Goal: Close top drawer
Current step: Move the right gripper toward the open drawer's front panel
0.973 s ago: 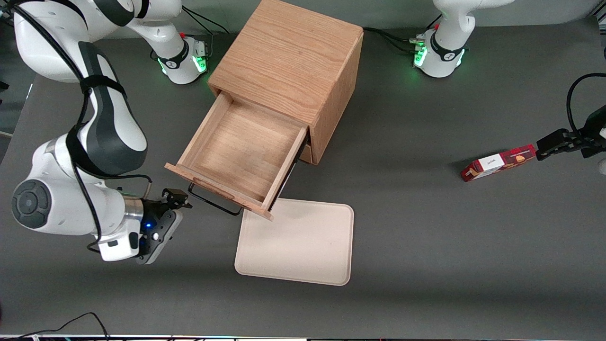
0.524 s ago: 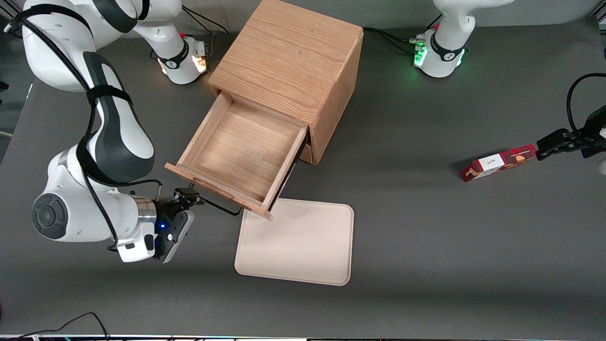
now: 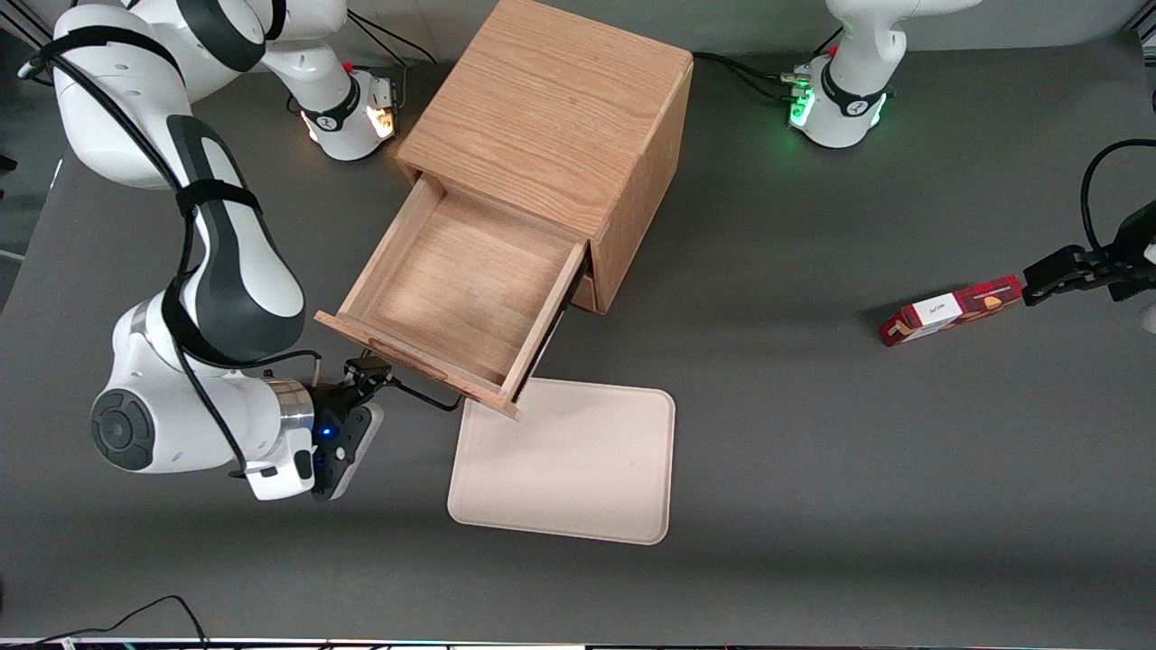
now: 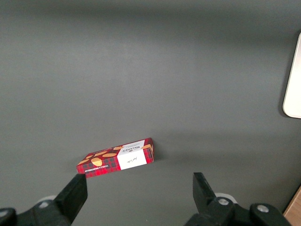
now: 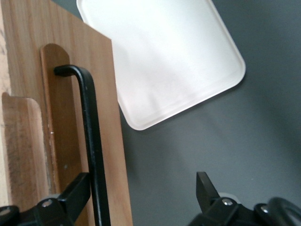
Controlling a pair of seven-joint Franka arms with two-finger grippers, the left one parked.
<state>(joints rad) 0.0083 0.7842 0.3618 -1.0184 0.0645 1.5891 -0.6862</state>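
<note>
The top drawer (image 3: 461, 280) stands pulled far out of the oak cabinet (image 3: 551, 108), and its shallow tray holds nothing. A thin black wire handle (image 3: 420, 394) runs along its front panel. My gripper (image 3: 370, 372) is level with the drawer front, at the end of the handle toward the working arm's side, nearer to the front camera than the panel. In the right wrist view the gripper (image 5: 141, 193) is open. The handle (image 5: 91, 141) passes between the fingers, close to one fingertip (image 5: 77, 188), with the front panel (image 5: 101, 94) beneath it. The lower drawer is hidden under the open one.
A cream tray (image 3: 564, 460) lies flat on the table just in front of the open drawer, nearer to the front camera; it also appears in the right wrist view (image 5: 160, 61). A red snack box (image 3: 948, 311) lies toward the parked arm's end of the table.
My arm has swung in toward the drawer front, bringing the gripper from beside the handle's end up to the handle. The drawer has not moved.
</note>
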